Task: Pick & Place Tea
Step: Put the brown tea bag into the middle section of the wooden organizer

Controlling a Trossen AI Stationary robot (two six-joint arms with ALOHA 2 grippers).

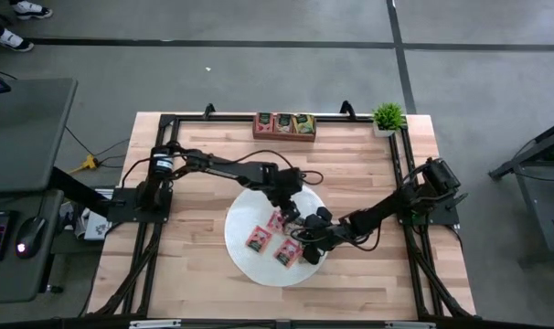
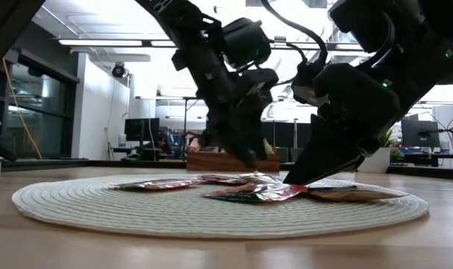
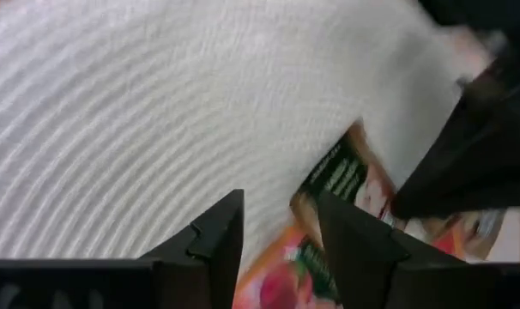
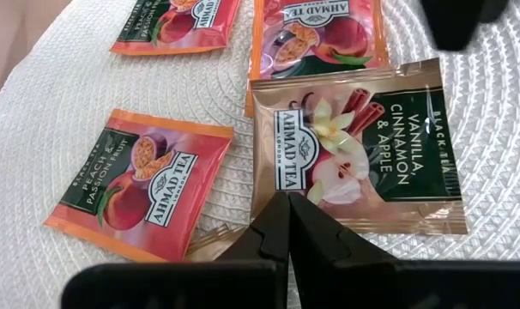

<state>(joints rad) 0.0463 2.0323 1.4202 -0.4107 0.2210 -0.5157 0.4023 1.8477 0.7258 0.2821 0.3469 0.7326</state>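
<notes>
Several flat square tea packets lie on the round white woven mat [image 1: 248, 267]. In the right wrist view they are a brown vanilla packet [image 4: 371, 159], an orange-red peach packet [image 4: 140, 193] and two more peach packets [image 4: 178, 21] [image 4: 320, 34]. My right gripper [image 4: 287, 204] is shut, with its tips at the brown packet's near edge. My left gripper [image 3: 277, 227] is open and hovers just above the mat beside a brown packet [image 3: 341, 176] and a red packet [image 3: 281, 275]. In the low view its tips [image 2: 247, 161] stand slightly above the pile [image 2: 256, 190]. My right gripper's shut fingertips [image 4: 277, 215] rest on the brown vanilla packet at its near edge [image 4: 243, 230], close to the left corner in the right wrist view. They come slanting down from the table's right. The packet lies flat on the mat. I cannot tell whether any of it is pinched between the fingers.
A brown wooden tray [image 1: 284, 124] holding more packets sits at the table's far edge, and a small potted plant [image 1: 388, 117] stands at the far right corner. The two grippers are close together over the mat [image 2: 99, 205]. Bare wooden tabletop [image 1: 195, 274] surrounds the mat.
</notes>
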